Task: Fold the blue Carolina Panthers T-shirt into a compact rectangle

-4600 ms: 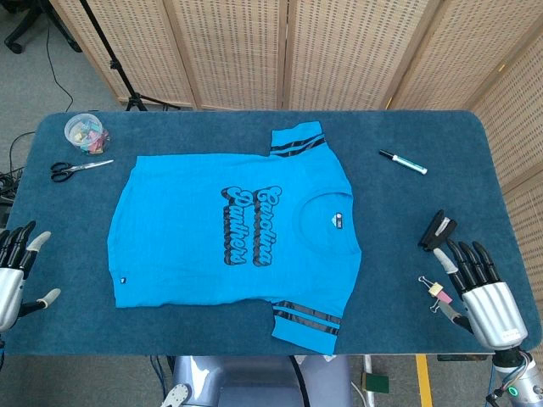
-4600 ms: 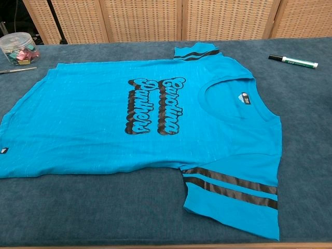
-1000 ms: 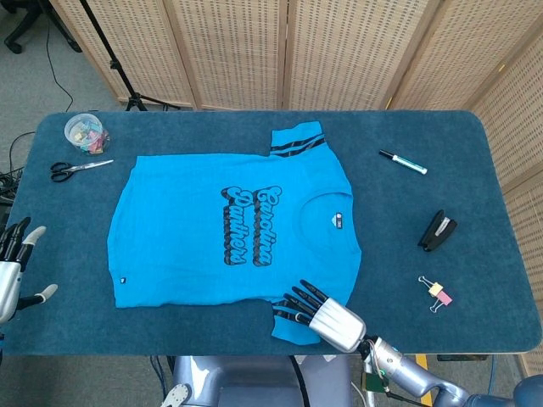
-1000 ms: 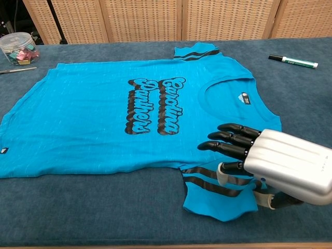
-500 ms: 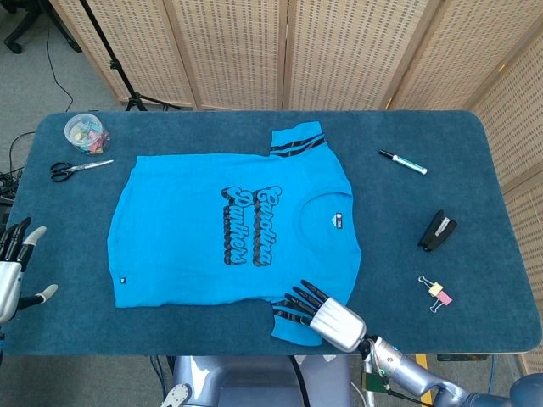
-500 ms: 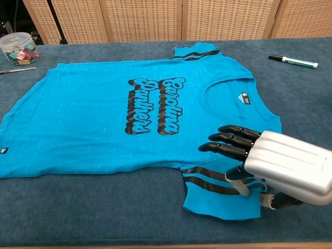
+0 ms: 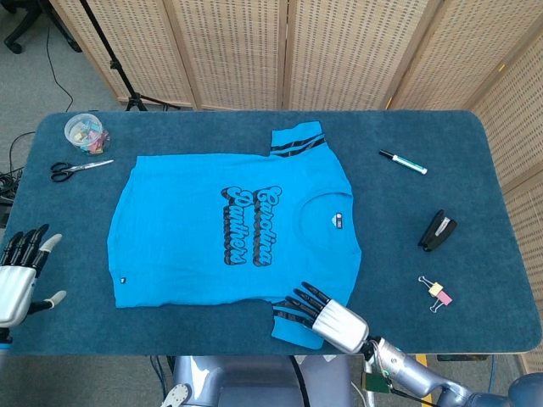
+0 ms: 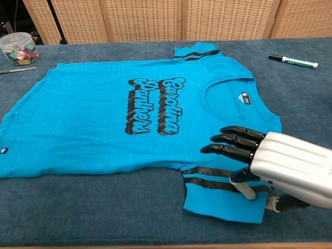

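The blue Carolina Panthers T-shirt lies flat and face up on the blue table, collar toward the right. My right hand hovers palm down over the near striped sleeve. Its fingers stretch out toward the shirt body, and its index finger touches the sleeve's stripes. The sleeve's near right corner shows below that hand. My left hand is at the table's left edge, away from the shirt, fingers spread and holding nothing.
A clear jar of clips and scissors lie at the back left. A marker, a black stapler and a binder clip lie to the right of the shirt.
My right hand came from the table's right side to the near sleeve, then drew back slightly rightward over the last second with its index finger shifting on the stripes. The left hand sank a little.
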Controlling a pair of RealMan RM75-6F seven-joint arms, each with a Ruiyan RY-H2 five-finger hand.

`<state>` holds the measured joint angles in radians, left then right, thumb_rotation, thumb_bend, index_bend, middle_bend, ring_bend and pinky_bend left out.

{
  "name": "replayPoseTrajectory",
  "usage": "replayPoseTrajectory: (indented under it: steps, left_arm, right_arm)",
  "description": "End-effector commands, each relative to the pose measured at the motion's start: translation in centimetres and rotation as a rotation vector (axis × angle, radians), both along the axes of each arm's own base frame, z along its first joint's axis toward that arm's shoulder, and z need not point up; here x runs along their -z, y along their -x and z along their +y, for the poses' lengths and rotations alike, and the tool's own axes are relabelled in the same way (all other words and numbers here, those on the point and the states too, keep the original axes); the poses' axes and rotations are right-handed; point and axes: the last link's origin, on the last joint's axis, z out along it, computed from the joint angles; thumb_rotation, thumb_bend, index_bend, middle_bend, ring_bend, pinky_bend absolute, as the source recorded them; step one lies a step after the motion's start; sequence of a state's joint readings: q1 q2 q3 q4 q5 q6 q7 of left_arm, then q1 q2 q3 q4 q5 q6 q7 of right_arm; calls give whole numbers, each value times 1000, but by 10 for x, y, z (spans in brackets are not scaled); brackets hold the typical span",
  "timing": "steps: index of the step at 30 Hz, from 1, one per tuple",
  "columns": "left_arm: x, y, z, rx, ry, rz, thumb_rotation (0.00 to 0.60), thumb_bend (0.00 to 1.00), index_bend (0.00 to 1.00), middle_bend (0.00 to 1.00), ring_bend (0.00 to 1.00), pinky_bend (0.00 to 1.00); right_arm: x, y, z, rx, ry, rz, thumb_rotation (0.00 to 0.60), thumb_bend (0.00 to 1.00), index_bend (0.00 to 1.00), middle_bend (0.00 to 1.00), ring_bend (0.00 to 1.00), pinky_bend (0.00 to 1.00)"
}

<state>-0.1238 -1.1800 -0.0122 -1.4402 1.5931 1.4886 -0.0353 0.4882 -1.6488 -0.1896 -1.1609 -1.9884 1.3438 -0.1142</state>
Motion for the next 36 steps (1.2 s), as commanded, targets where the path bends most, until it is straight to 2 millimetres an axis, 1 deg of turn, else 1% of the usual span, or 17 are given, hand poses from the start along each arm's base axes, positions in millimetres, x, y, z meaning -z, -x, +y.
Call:
replayPoseTrajectory:
  steps: [1, 6, 8, 12, 18, 23, 24, 26, 34, 36]
  left_arm:
    - [11, 3, -6, 39, 44, -11, 600, 4, 0, 0, 0, 0]
    - [29, 8, -16, 76, 126, -29, 600, 67, 0, 0, 0, 0]
    - [32, 10, -17, 82, 138, -35, 600, 98, 5, 0, 0, 0]
    - [44, 19, -17, 85, 144, -33, 600, 154, 67, 0, 0, 0]
    - [64, 32, -11, 68, 155, -52, 600, 183, 173, 0, 0, 0]
    - [76, 35, -9, 72, 186, -63, 600, 193, 228, 0, 0, 0]
    - [82, 36, -8, 71, 208, -72, 600, 195, 236, 0, 0, 0]
    - [86, 38, -7, 69, 219, -82, 600, 198, 245, 0, 0, 0]
    - [99, 38, -2, 66, 252, -98, 600, 246, 275, 0, 0, 0]
    - [102, 37, -1, 68, 262, -104, 600, 269, 298, 0, 0, 0]
  right_arm:
    - [-2, 2, 0, -8, -3, -5, 600, 414, 664, 101, 0, 36]
    - [-6, 6, -2, -2, -16, -30, 600, 414, 664, 101, 0, 36]
    - [-6, 7, -2, -4, -18, -34, 600, 414, 664, 101, 0, 36]
    - [-6, 8, -2, -11, -27, -40, 600, 414, 664, 101, 0, 37]
    - [-5, 9, -4, -6, -37, -51, 600, 414, 664, 101, 0, 36]
    - [-3, 11, -6, -1, -41, -47, 600, 414, 664, 101, 0, 36]
    - [-3, 12, -6, 2, -41, -49, 600, 414, 664, 101, 0, 36]
    - [-3, 13, -6, 3, -41, -52, 600, 414, 663, 101, 0, 36]
    - [-4, 14, -7, 8, -40, -56, 600, 414, 664, 101, 0, 37]
    - [-3, 14, -7, 11, -40, -58, 600, 414, 664, 101, 0, 37]
